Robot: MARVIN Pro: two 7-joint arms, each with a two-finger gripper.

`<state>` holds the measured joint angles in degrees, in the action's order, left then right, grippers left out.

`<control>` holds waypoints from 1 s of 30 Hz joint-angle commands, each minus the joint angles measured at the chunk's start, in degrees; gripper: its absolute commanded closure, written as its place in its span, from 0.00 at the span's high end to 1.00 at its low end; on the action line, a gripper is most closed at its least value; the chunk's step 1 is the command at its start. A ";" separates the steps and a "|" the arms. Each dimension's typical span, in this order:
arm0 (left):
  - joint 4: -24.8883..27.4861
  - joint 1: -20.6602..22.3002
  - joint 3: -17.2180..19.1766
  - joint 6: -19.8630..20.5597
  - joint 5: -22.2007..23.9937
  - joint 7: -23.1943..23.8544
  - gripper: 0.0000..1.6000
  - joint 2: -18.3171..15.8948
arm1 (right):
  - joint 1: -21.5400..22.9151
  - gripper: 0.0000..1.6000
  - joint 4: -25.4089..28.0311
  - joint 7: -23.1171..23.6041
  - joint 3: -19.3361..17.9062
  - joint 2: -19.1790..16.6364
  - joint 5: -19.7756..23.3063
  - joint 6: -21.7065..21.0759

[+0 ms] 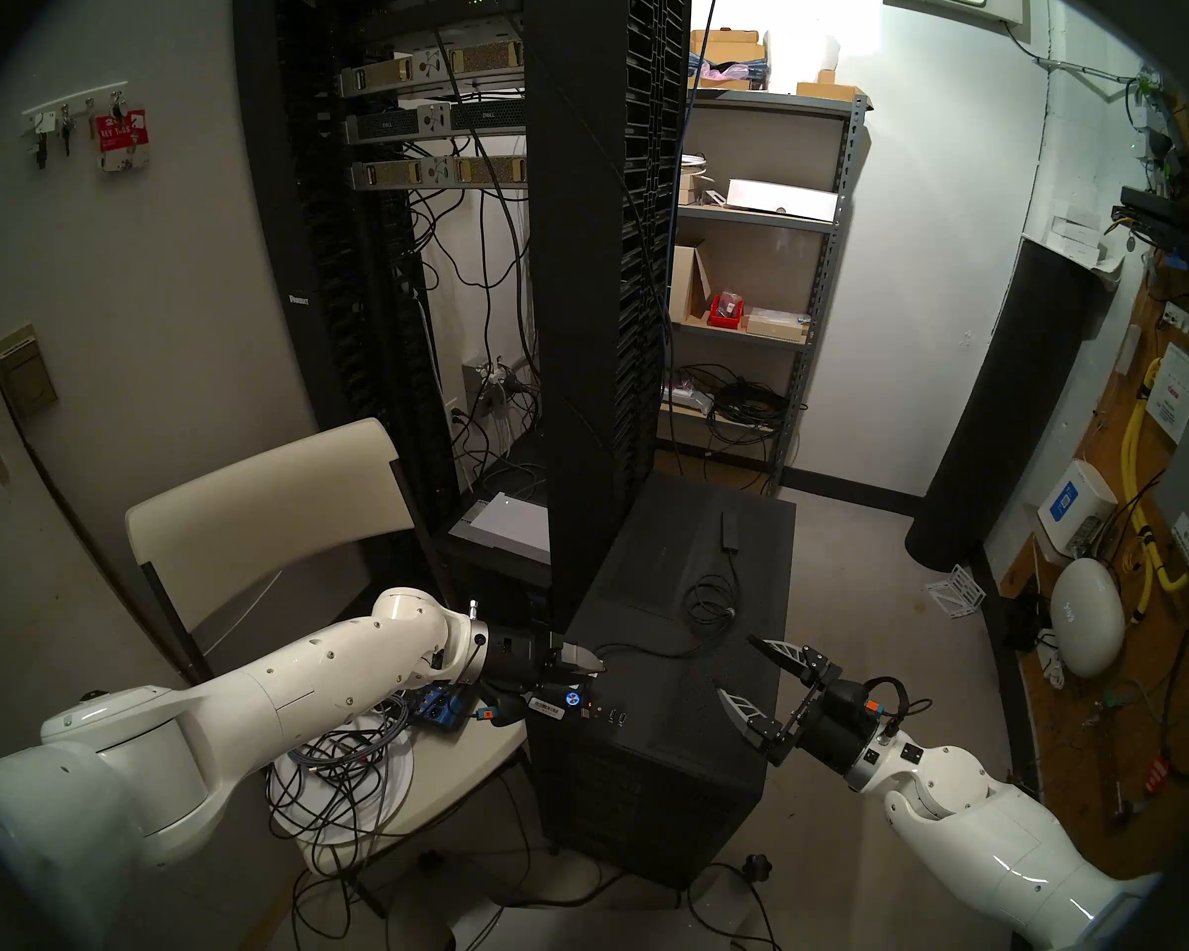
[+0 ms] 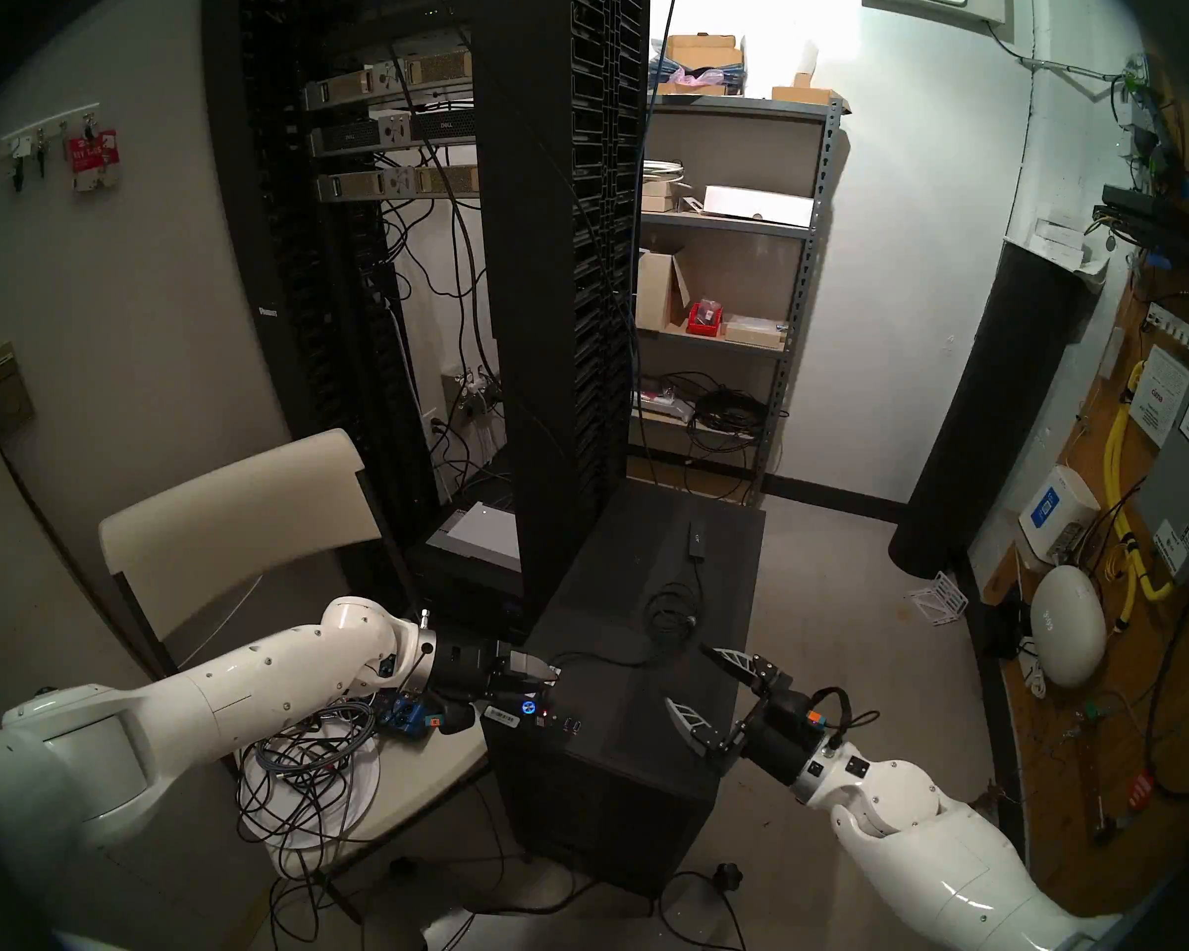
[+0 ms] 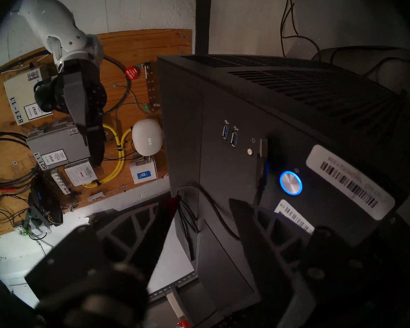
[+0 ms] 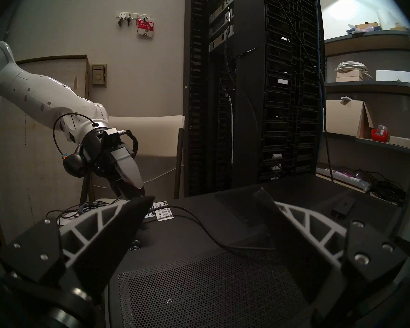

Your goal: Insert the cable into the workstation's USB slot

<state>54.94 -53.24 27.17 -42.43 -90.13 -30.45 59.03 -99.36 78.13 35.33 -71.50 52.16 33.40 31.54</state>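
The left gripper (image 1: 595, 668) is part open by the plug end of the cable (image 1: 653, 652) at the workstation (image 1: 681, 744)'s top front edge, the plug standing just above the slots (image 3: 231, 135) on the front face. The right gripper (image 1: 749, 689) hangs spread wide and empty over the top's right edge.

White walls, grey floor (image 1: 852, 586), server rack (image 1: 605, 243), metal shelving (image 1: 811, 277).

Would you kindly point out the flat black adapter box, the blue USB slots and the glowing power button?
Flat black adapter box (image 1: 728, 531), head view, top face.
Blue USB slots (image 3: 234, 138), left wrist view, lower slot.
Blue-ringed round power button (image 3: 291, 184), left wrist view, metal centre.
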 commanded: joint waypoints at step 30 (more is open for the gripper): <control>-2.69 1.63 -0.06 -1.14 -4.50 -4.21 0.70 0.63 | 0.17 1.00 0.85 0.06 -0.07 -0.02 0.02 0.04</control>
<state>51.79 -51.91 26.94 -43.53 -94.92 -34.27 58.65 -99.37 78.15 35.33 -71.50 52.16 33.40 31.54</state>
